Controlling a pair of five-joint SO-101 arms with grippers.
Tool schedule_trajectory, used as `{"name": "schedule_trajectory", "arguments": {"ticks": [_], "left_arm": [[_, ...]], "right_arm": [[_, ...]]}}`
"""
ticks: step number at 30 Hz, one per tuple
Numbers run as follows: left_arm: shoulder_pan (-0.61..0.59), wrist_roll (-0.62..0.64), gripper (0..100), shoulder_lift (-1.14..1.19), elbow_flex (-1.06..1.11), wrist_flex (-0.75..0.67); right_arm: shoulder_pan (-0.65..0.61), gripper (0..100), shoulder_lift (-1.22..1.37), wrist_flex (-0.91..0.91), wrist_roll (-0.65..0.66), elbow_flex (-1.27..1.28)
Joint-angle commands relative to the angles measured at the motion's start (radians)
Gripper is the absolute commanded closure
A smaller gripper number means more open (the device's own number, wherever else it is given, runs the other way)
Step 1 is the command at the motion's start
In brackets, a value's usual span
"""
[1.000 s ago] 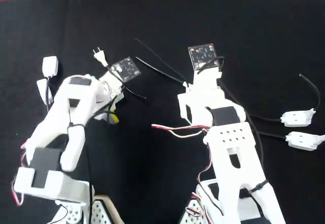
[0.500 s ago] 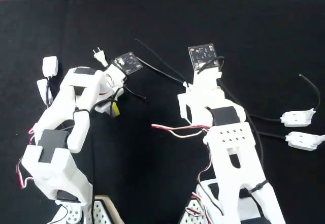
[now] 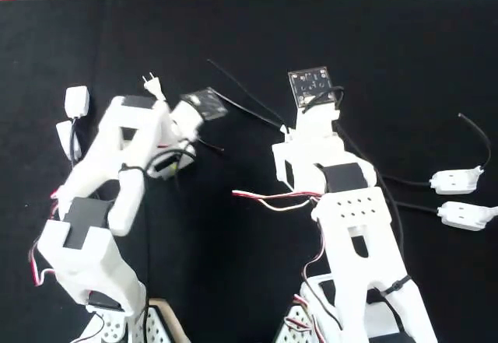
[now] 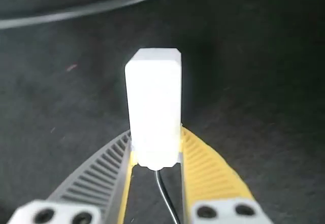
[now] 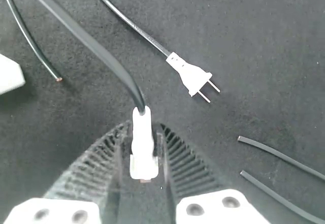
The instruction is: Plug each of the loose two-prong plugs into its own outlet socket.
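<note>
Plug [image 5: 142, 158], white, on a thick black cord, pinched in the right gripper [image 5: 143, 130], closed narrow around the body, cord running out past the tips. Just beyond that gripper and slightly to one side, flat on the black table [image 5: 264, 41]: a loose plug [image 5: 192, 76], both prongs bare, apart from the held one. Also near that gripper, off to the side: two cut cable ends [image 5: 277, 155], side by side.

Left gripper [image 4: 156, 142] clamped on a white outlet socket [image 4: 153, 97], block standing out past the tips, thin black lead trailing back from its base toward the wrist. Farther out beyond this gripper: a black cable [image 4: 101, 8] across the table.

From above, just beside the left arm on its far side: a spare plug [image 3: 153, 86], prongs pointing away. Out to that arm's left: a white socket [image 3: 76, 100] and a neighbouring socket [image 3: 66, 134], close together. Well off to the right of the right arm: a corded socket [image 3: 455, 180] and a second corded socket [image 3: 464, 216], one just beside the other.
</note>
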Motion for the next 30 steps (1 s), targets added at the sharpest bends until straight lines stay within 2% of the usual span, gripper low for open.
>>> {"name": "schedule_trajectory", "arguments": {"ticks": [1, 6, 10, 14, 17, 20, 26, 30], "left_arm": [[0.087, 0.005, 97, -0.043, 0.081, 0.017], [0.173, 0.014, 97, -0.262, 0.308, -0.031], [0.243, 0.06, 96, -0.46, 0.521, -0.198], [0.242, 0.092, 84, -0.568, 0.641, -0.29], [0.252, 0.058, 70, -0.583, 0.67, -0.296], [0.243, -0.002, 61, -0.585, 0.673, -0.295], [0.228, -0.002, 61, -0.595, 0.645, -0.285], [0.186, 0.011, 61, -0.595, 0.565, -0.227]], "right_arm": [[0.006, 98.6, -0.035, -0.003, 0.003, -0.004], [0.008, 98.6, -0.035, -0.003, 0.003, -0.004], [0.009, 98.6, -0.036, -0.003, 0.0, -0.005], [0.009, 98.6, -0.036, -0.003, -0.002, -0.005], [0.009, 98.6, -0.036, -0.003, -0.002, -0.005], [0.009, 98.6, -0.036, -0.003, -0.002, -0.005], [0.009, 98.6, -0.036, -0.002, 0.002, -0.004], [0.009, 98.6, -0.036, -0.002, 0.003, -0.004]]}}
